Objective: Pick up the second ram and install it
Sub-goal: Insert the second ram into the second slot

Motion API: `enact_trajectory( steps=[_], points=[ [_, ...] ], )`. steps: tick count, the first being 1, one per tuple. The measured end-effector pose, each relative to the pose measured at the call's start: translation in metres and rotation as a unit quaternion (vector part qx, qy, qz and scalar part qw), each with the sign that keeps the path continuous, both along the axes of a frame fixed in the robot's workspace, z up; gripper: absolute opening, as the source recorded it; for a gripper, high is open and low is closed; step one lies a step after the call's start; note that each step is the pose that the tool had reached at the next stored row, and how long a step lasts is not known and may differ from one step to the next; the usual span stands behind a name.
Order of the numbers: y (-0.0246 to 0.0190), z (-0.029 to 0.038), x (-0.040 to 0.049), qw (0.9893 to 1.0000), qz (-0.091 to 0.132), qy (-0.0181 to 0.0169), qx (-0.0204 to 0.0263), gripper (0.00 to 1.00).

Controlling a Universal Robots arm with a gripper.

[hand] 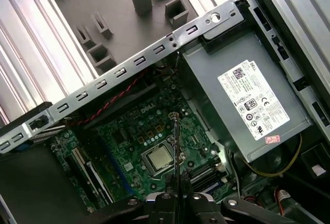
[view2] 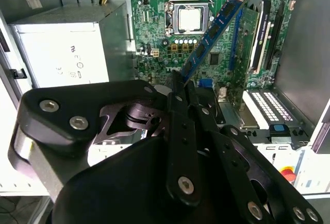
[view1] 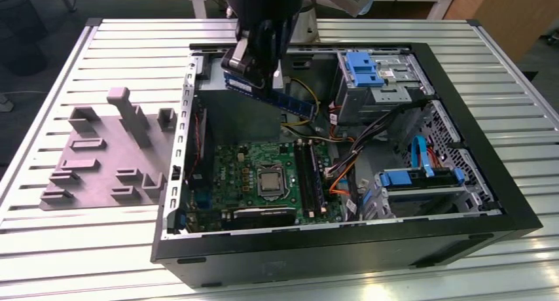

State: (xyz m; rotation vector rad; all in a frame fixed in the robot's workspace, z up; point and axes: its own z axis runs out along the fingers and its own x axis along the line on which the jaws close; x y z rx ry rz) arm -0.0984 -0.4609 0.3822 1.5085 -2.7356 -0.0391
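At the exterior view's left, the grey holder (view1: pixel 96 157) stands on the table (view1: pixel 52 248), well apart from the work. Right of it, over the upper left part of the open case (view1: pixel 349 252), your gripper (view1: pixel 253 77) has its fingers closed on the ram (view1: pixel 281 99) between its ends. The stick juts out on both sides, on a slant toward the view's right, touching nothing below.

In the second wrist view the ram (view2: pixel 216 33) reaches out above the motherboard (view2: pixel 154 23). In the first wrist view it is edge-on, which makes that your best check for tilt.

The slots (view1: pixel 306 177) lie lower in the frame, near the middle, just right of the processor (view1: pixel 269 181).

Because both ends are free, I judge they will want to swing. Move slowly and level the stick before it nears the board. Turn its long edge parallel to the free slot, and press straight down rather than end first. Whether the slot's clips are open, I cannot tell.

Further right, the cables (view1: pixel 354 150) bunch near the slots; give them room.
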Motion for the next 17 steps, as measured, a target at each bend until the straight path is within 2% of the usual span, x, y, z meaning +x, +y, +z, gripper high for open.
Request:
enact_trajectory(
  steps=[17],
  points=[
    [0.0000,-0.0007,0.0000,0.9995,-0.030,0.0000,0.0000,0.14]
  ],
)
